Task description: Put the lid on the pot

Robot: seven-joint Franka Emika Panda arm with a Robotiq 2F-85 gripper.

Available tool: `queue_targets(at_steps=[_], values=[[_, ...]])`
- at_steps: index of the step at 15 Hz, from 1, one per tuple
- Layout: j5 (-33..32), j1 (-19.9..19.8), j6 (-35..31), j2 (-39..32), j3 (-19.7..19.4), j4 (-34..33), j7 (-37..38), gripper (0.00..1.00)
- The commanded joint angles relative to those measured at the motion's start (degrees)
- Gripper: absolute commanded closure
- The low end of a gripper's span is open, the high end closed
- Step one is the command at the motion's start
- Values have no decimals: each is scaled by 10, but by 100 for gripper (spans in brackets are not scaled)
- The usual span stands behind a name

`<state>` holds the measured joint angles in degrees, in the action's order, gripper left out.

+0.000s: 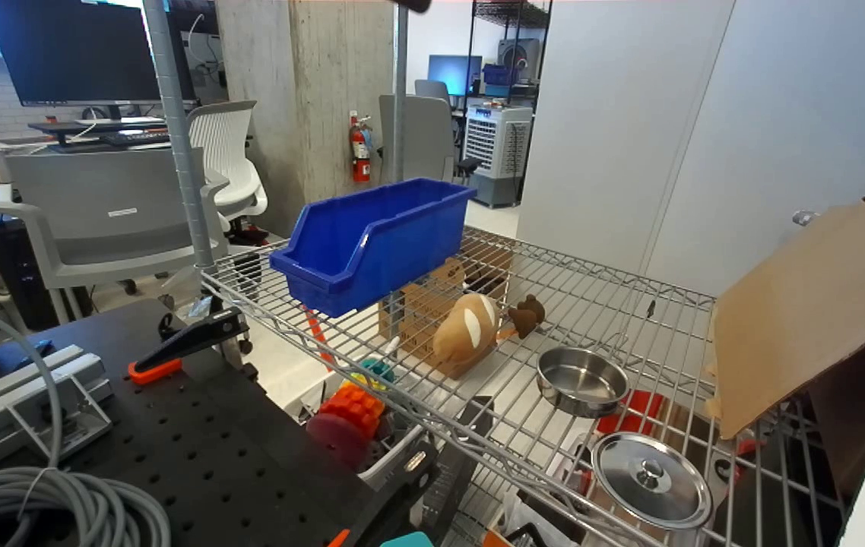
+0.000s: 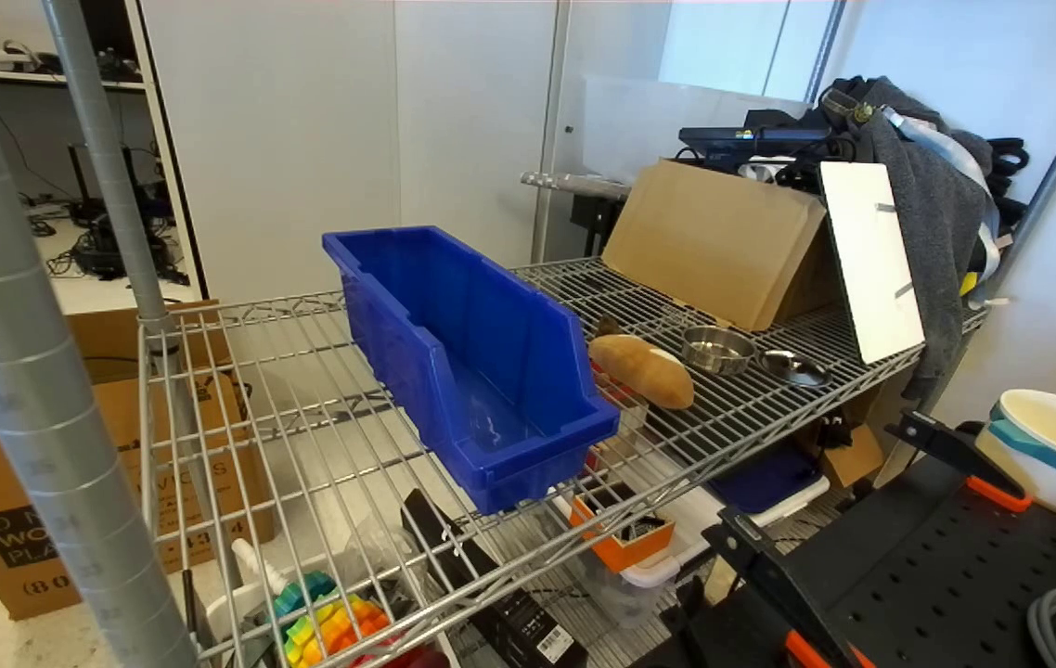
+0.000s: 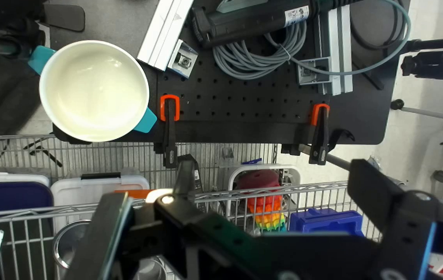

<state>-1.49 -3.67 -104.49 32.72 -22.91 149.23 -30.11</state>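
Silver and flat, the lid (image 1: pixel 649 480) lies knob up on the wire tabletop (image 2: pixel 588 286), nearer than the pot (image 1: pixel 583 380) to the edge that faces the black bench (image 1: pixel 197 456). The pot, round and steel, stands upright and open just beside it, a slim gap showing between them in an exterior view. Toward the edge between the grey posts (image 1: pixel 181 144) sits the blue bin (image 1: pixel 421 247); between bin and pot rest a loaf (image 1: pixel 467 330) (brown, with pale stripes) and, farther from the bench-side edge, a small brown toy (image 1: pixel 528 315). Past the pot and lid, toward the tabletop's opposite edge, a cardboard box (image 2: pixel 714 241) stands tilted. In the wrist view the gripper (image 3: pixel 273 179) has its fingers spread well apart and partly covers the lid; a cream bowl (image 3: pixel 94 91) with teal handles stands at a corner of the bench.
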Motion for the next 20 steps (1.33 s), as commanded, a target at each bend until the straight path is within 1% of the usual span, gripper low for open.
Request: queue_targets(at_steps=[1, 5, 7, 9, 11, 13, 16, 19, 20], values=[[8, -16, 1, -4, 15, -1, -7, 0], [9, -13, -4, -11, 17, -5, -5, 0], [24, -8, -49, -35, 22, -12, 16, 0], [33, -5, -113, -63, 25, -20, 23, 0], [38, -3, -171, -104, 26, -34, 20, 0], [40, -3, -214, -150, 26, -53, 15, 0], [46, -4, -274, -244, 30, -95, 13, 0], [67, -12, -312, -332, 43, -141, 13, 0], [71, -18, -313, -364, 50, -161, 11, 0]])
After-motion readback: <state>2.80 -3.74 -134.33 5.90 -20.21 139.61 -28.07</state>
